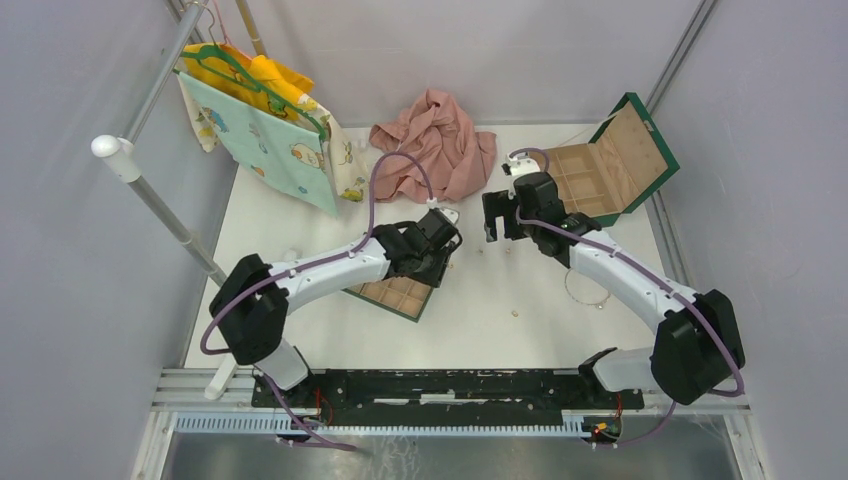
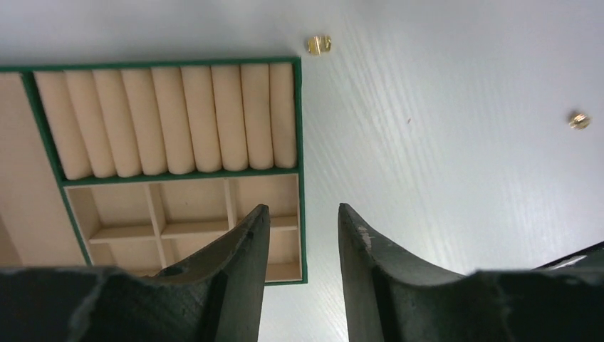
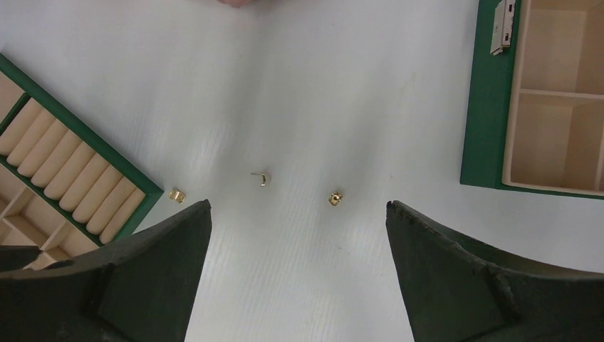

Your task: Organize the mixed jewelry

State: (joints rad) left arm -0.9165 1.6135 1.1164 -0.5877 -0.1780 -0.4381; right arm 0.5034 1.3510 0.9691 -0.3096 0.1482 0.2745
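The jewelry lies loose on the white table. In the right wrist view a gold ring piece, a small bent gold pin and a gold bead lie just ahead of my right gripper, which is wide open and empty. The left wrist view shows two gold pieces. My left gripper is open and empty over the right edge of the tan tray. From above, the thin wire loop lies beside the right arm, and another bead lies nearer the front.
The open green box stands at the back right and shows in the right wrist view. A pink cloth is heaped at the back. A hanger with printed fabric hangs from a rail at the left.
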